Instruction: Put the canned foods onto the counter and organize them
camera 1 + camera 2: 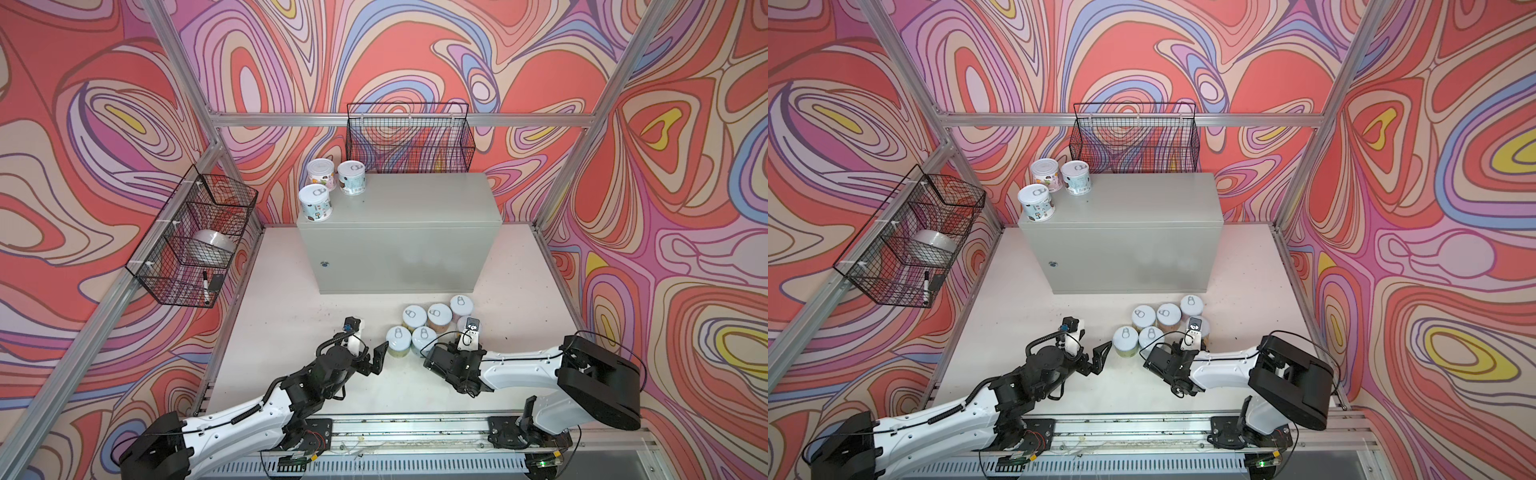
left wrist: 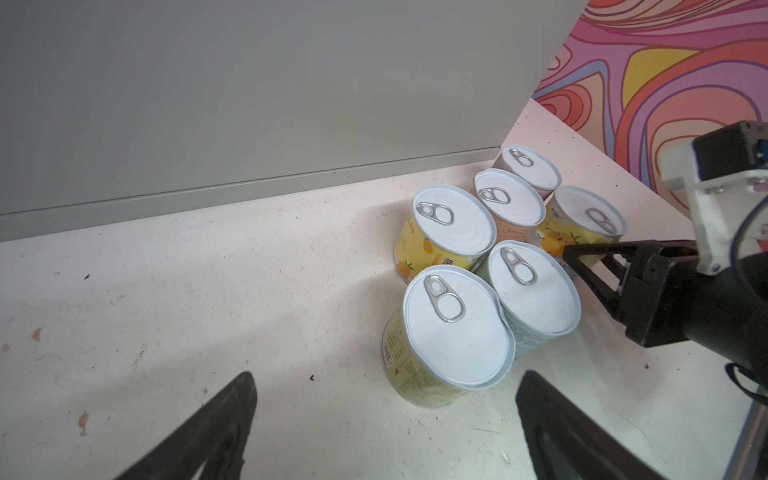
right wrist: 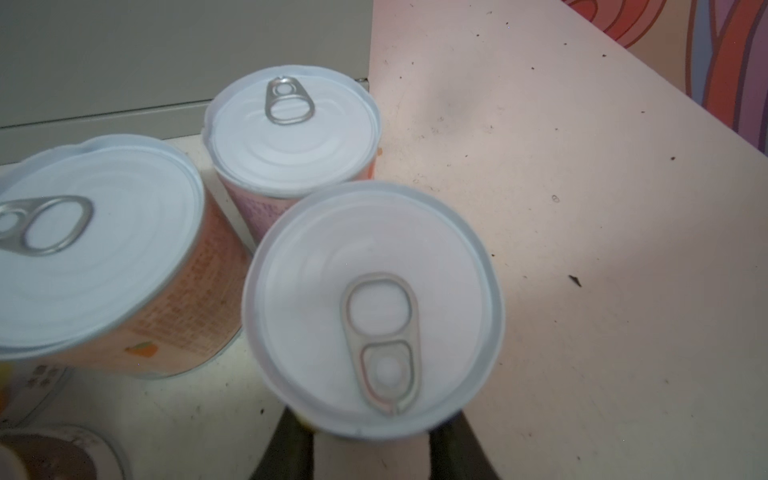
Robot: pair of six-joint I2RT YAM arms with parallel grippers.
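nearest the base, clamped with the right gripper (image 3: 372,448) on the yellow can (image 3: 374,307), one finger to each side of its wall, low under the lid. resting on the tabletop (image 1: 291,332) by the look of it, at the right edge of the cluster, just beside the orange can (image 3: 95,249) and the pink can (image 3: 291,124). alongside, spread wide and empty: the left gripper (image 1: 380,355), just short of the pale green can (image 2: 453,332) at the cluster's near-left corner. down here in all, six cans (image 1: 424,334), packed together in front of the counter (image 1: 415,208). farther back, already placed on the counter's far-left corner: three cans (image 1: 316,201), upright and close together. judged from this: a third of the way through, at the pick-up of the fourth can, grip on, lift not yet begun. next, most likely: raise straight up to clear the neighbours' rims, carry above the counter's front edge, set down upright beside the three.
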